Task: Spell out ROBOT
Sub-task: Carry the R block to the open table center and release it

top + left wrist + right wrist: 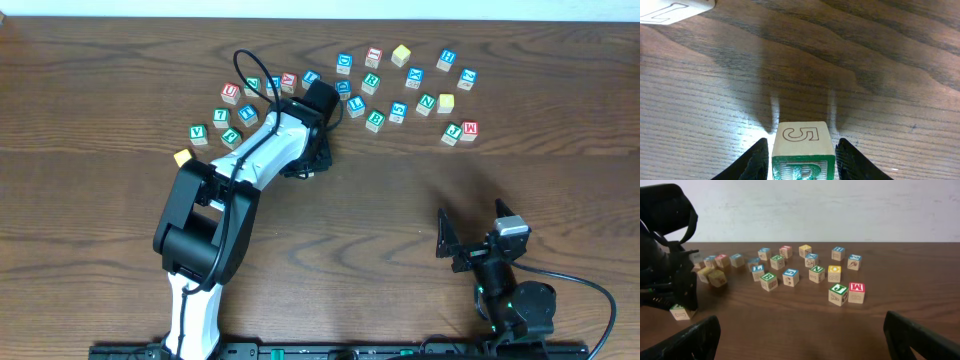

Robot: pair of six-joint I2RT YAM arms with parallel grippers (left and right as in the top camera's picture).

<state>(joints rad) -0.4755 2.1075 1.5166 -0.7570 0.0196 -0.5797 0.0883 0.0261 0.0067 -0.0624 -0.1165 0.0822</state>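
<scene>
My left fingers (757, 162) stand slightly parted around the green-faced letter cube (801, 145), 5 on its side. It sits on the surface (865, 60) between them, with a thin gap on each side. My right fingers (690, 340) gape wide, gripping nothing.

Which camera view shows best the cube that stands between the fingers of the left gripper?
The left wrist view: the cube fills the foreground, with a 5 on its side and a green letter on its top face. In the overhead view the left arm hides it. The right wrist view shows it only small, low under that arm.
</scene>
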